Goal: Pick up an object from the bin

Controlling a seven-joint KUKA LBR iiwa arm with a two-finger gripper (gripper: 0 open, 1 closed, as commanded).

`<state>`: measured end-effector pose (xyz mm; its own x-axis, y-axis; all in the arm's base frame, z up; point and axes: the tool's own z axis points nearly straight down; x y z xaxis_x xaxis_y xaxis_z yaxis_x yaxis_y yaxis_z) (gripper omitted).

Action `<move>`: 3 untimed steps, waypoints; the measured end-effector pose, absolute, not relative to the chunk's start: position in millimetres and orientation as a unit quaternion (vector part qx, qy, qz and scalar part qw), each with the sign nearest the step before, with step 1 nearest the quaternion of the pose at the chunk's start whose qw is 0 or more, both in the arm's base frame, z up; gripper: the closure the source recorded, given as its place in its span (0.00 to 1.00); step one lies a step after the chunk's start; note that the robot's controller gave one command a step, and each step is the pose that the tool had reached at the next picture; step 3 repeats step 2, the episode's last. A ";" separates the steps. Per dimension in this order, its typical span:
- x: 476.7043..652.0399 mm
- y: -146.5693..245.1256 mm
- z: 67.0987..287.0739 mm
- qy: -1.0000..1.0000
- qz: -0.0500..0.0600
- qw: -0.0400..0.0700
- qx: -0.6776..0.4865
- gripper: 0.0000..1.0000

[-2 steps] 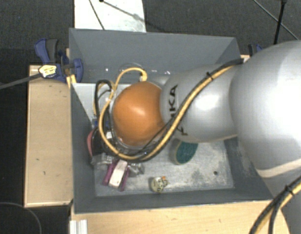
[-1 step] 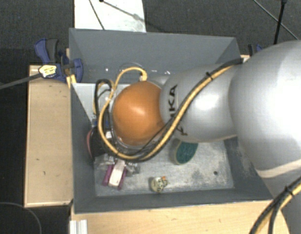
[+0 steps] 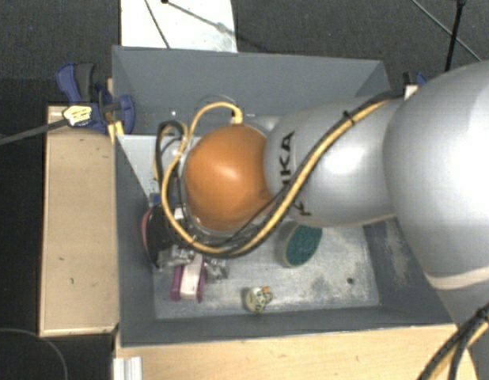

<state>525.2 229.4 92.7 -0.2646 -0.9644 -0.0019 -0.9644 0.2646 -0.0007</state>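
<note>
Bin: A grey metal bin [image 3: 244, 81] was seen from above, with sloping walls and a flat, speckled floor.
Arm: A thick silver arm [image 3: 371, 165] stretched in from the right and covered much of the bin's middle and right half.
Cover: A rounded orange cover [image 3: 225, 176] sat at the arm's wrist, over the left-centre of the bin.
Cables: Yellow and black cables [image 3: 308, 165] ran along the arm and looped around the cover.
Claw: The claw [image 3: 193, 266] hung just under the cover, low in the bin's near-left corner and mostly hidden by the cover.
Claw state: It could not be told whether the claw was open or closed, or whether it had hold of anything.
Nearest thing: A small purple and white block [image 3: 186, 282] lay on the floor in the near-left corner, right at the claw's tip. Contact could not be made out.
Dark shape: A black thing [image 3: 153, 236] with a red edge stood by the left wall, just beside the claw. Whether it belonged to the robot or to the bin was unclear.
Disc: A teal oval disc [image 3: 302, 244] lay near the floor's middle, partly under the arm and apart from the claw.
Ball: A small mottled ball [image 3: 258, 298] of green, white and red lay by the near wall, between the block and the disc, touching neither.
</note>
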 end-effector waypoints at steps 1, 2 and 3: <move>527.1 230.3 185.5 0.798 -0.001 0.005 -0.603 1.00; 527.9 230.7 187.9 0.800 0.001 0.002 -0.600 1.00; 527.9 230.7 187.9 0.800 0.001 0.002 -0.600 1.00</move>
